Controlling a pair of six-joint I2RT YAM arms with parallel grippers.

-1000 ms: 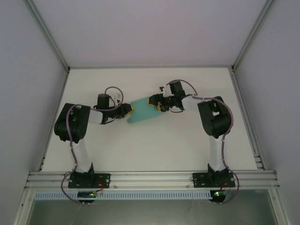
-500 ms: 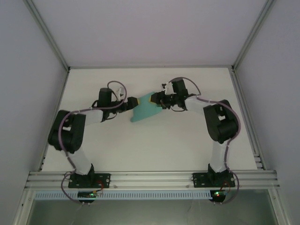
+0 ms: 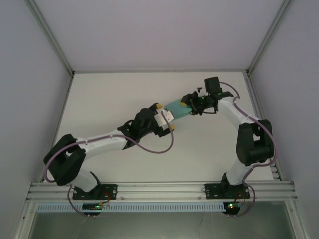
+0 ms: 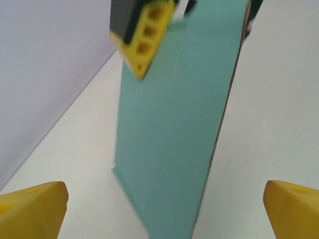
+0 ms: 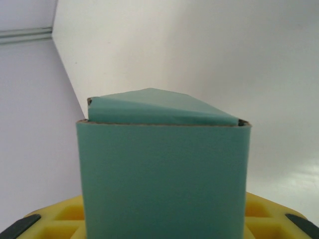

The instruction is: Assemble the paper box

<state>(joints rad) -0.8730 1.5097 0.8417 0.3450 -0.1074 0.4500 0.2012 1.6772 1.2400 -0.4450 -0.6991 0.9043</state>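
Note:
The teal paper box [image 3: 178, 108] is a folded rectangular tube held above the white table. My right gripper [image 3: 191, 102] is shut on its right end. In the right wrist view the box [image 5: 162, 174] sits between the yellow fingers [image 5: 55, 221], and a flap slopes across its far end. My left gripper [image 3: 166, 116] stands wide open at the box's left end. In the left wrist view the box [image 4: 174, 139] runs up the middle, clear of both yellow fingertips [image 4: 35, 206], and the left gripper [image 4: 164, 211] touches nothing. The right gripper's yellow finger [image 4: 145, 40] presses the box's far end.
The white table [image 3: 124, 94] is walled by grey panels on the left, the back and the right. An aluminium rail [image 3: 159, 190] with both arm bases runs along the near edge. The left arm stretches diagonally across the table's middle.
The left gripper let go of the box and opened wide, and its arm swung to reach from the lower left. The right arm carried the box to the right.

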